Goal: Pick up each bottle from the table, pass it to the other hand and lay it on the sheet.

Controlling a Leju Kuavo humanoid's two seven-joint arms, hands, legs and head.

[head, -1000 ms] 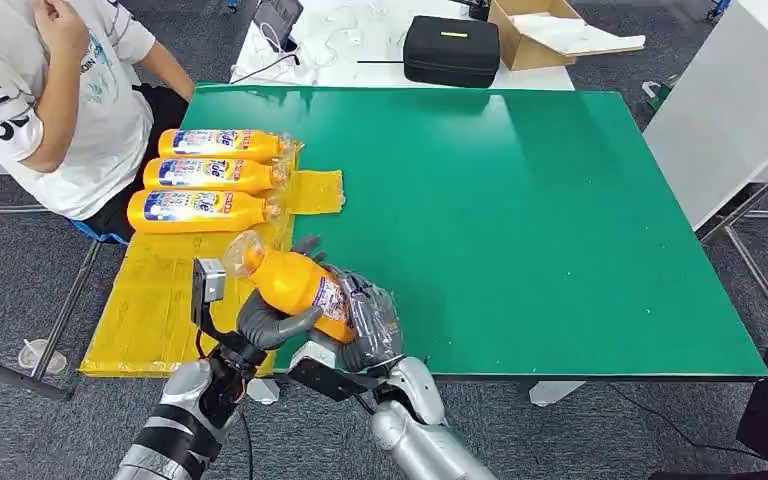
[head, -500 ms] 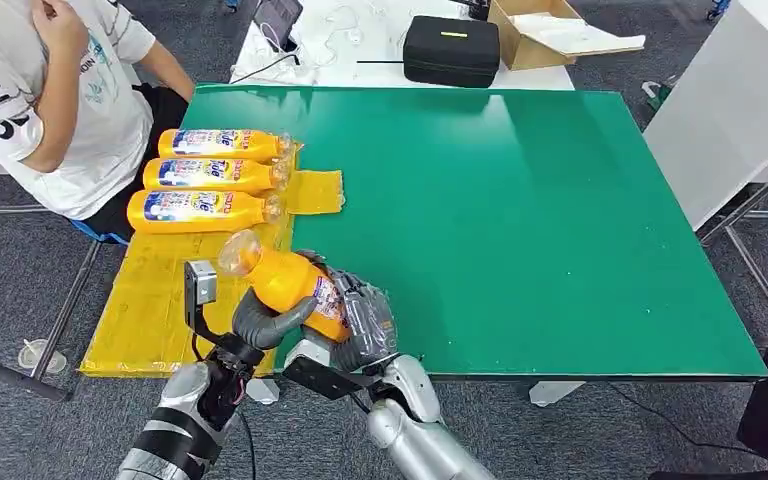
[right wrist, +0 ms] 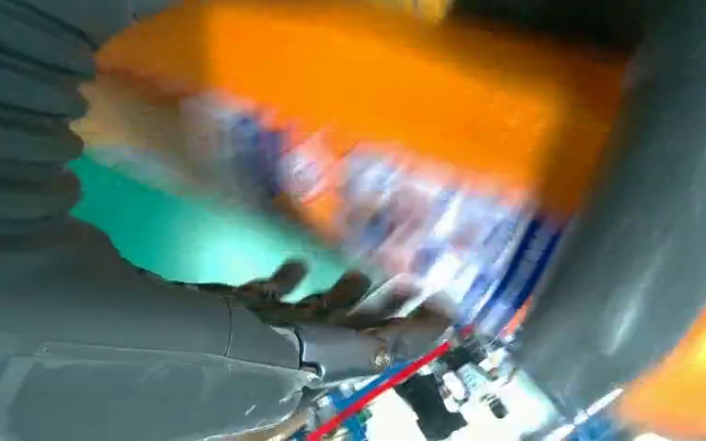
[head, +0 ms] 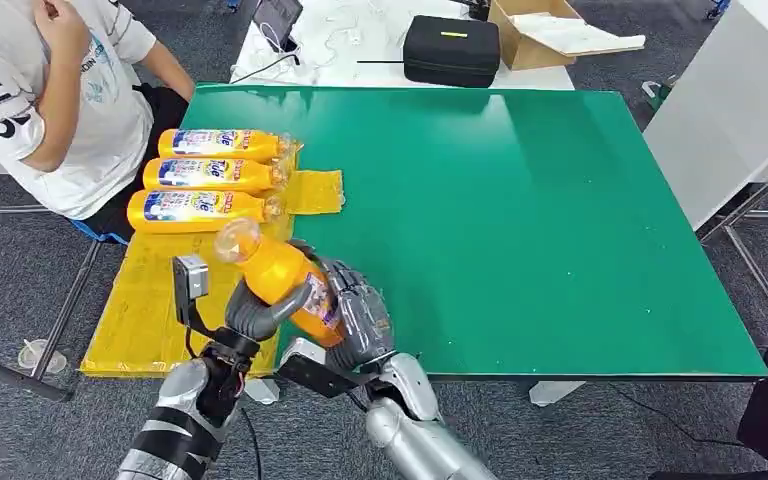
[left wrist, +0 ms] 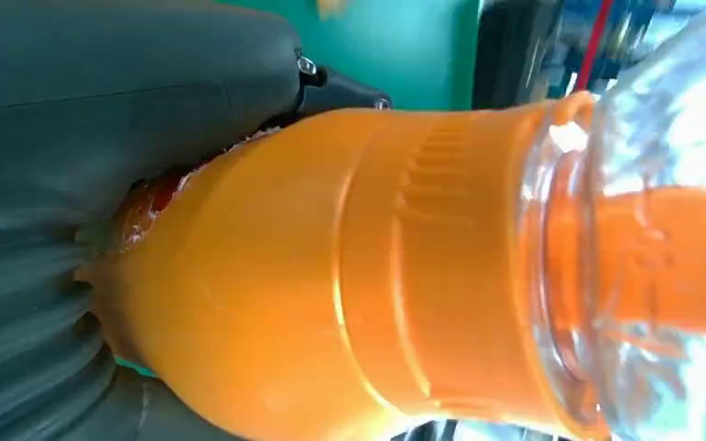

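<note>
Both hands grasp one orange bottle (head: 285, 283): left robot hand (head: 255, 310), right robot hand (head: 352, 318). Three bottles (head: 200, 173) lie on the yellow sheet (head: 150, 300) at 11 o'clock.

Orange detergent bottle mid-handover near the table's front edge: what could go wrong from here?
1. Both the left hand and the right hand are on the orange plastic bottle with the clear cap; a mistimed release could drop it off the green table.
2. Three orange bottles already fill the far end of the yellow sheet; laying this one too close could knock the nearest.
</note>
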